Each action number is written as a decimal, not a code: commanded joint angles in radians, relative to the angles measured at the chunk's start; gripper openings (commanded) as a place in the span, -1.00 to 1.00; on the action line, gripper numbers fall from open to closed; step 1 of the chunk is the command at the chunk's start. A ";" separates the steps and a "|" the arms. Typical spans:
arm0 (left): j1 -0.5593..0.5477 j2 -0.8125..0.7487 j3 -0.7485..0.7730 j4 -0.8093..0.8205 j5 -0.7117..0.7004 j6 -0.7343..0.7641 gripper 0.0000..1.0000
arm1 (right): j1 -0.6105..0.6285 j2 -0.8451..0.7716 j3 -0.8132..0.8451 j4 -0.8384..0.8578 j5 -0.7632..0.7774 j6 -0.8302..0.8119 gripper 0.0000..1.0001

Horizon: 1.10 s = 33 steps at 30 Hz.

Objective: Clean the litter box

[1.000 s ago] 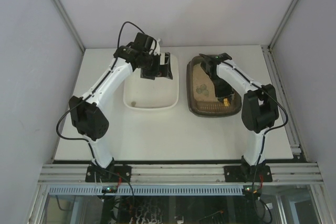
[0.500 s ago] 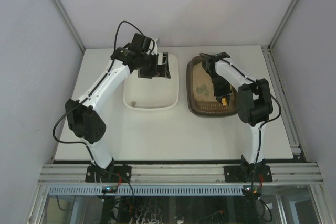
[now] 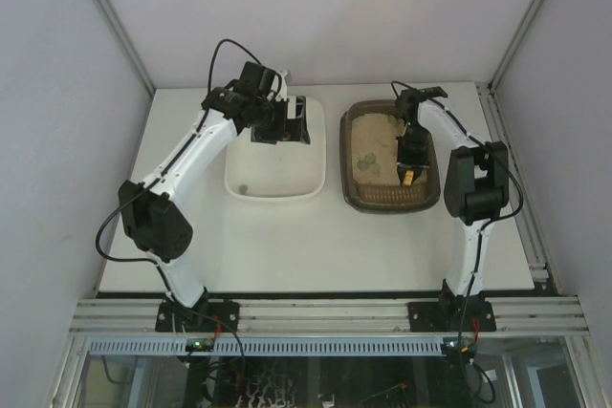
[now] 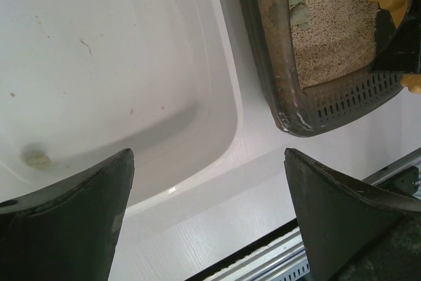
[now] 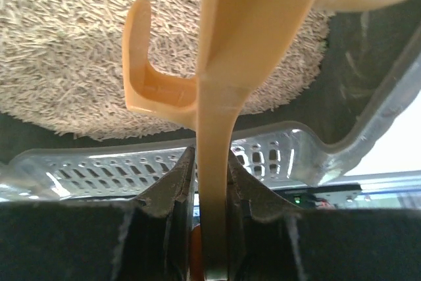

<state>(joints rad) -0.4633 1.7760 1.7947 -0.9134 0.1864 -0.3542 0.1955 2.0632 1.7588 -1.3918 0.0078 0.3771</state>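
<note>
**Right gripper** [image 5: 212,162]: the jaws are drawn nearly together, clamping the flat handle of the yellow slotted scoop [image 5: 220,64] with one finger [image 5: 168,189] on each side. The scoop's head hangs over the beige litter [image 5: 66,64]. Whether it touches the litter cannot be told.

**Top view:** this gripper [image 3: 409,167] and the scoop [image 3: 408,177] stand above the near right part of the litter box [image 3: 349,193]. The right forearm crosses the box's right rim and hides part of it. Several greenish clumps [image 3: 366,161] lie on the litter, left of the scoop.

**Litter box:** it sits on the white table [image 3: 287,246], just right of the white tub [image 3: 275,179], with a narrow strip of table between them. Its near end is a perforated grille [image 4: 355,93].

**Left gripper** [image 4: 209,156]: the jaws are spread wide and hold nothing. It hangs above the tub's far right part [image 3: 287,121] and covers that corner from above. One small clump [image 4: 36,158] lies on the tub floor near its near left corner.
</note>
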 commanded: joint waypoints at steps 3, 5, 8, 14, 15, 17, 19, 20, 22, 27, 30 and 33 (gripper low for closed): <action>0.006 -0.049 -0.017 0.029 0.001 0.024 0.99 | -0.017 0.026 0.039 0.090 -0.215 -0.058 -1.00; 0.006 -0.047 -0.017 0.029 0.004 0.024 1.00 | -0.018 0.024 0.035 0.101 -0.251 -0.063 -1.00; 0.006 -0.046 -0.018 0.030 0.006 0.026 1.00 | -0.021 0.017 0.024 0.122 -0.305 -0.071 -1.00; 0.009 -0.046 -0.029 0.038 0.020 0.026 1.00 | -0.051 0.002 -0.029 0.184 -0.435 -0.082 -1.00; 0.009 -0.047 -0.033 0.040 0.023 0.025 1.00 | -0.056 -0.002 -0.043 0.197 -0.449 -0.081 -1.00; 0.010 -0.049 -0.039 0.045 0.027 0.024 1.00 | -0.069 -0.012 -0.079 0.231 -0.487 -0.081 -1.00; 0.009 -0.050 -0.042 0.045 0.029 0.027 1.00 | -0.081 -0.022 -0.119 0.268 -0.545 -0.075 -1.00; 0.011 -0.050 -0.045 0.045 0.030 0.029 0.99 | -0.087 -0.028 -0.140 0.292 -0.567 -0.067 -1.00; 0.011 -0.051 -0.048 0.049 0.035 0.030 0.99 | -0.093 -0.038 -0.181 0.351 -0.623 -0.047 -1.00; 0.012 -0.038 -0.035 0.044 0.054 0.027 1.00 | -0.097 -0.054 -0.271 0.507 -0.753 0.012 -1.00; 0.012 -0.039 -0.036 0.041 0.064 0.030 1.00 | -0.098 -0.068 -0.309 0.566 -0.791 0.035 -1.00; 0.012 -0.048 -0.043 0.046 0.061 0.034 1.00 | -0.097 -0.088 -0.322 0.566 -0.769 0.042 -1.00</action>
<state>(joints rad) -0.4568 1.7733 1.7512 -0.8974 0.2237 -0.3470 0.0738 2.0106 1.4647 -0.8852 -0.6704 0.3862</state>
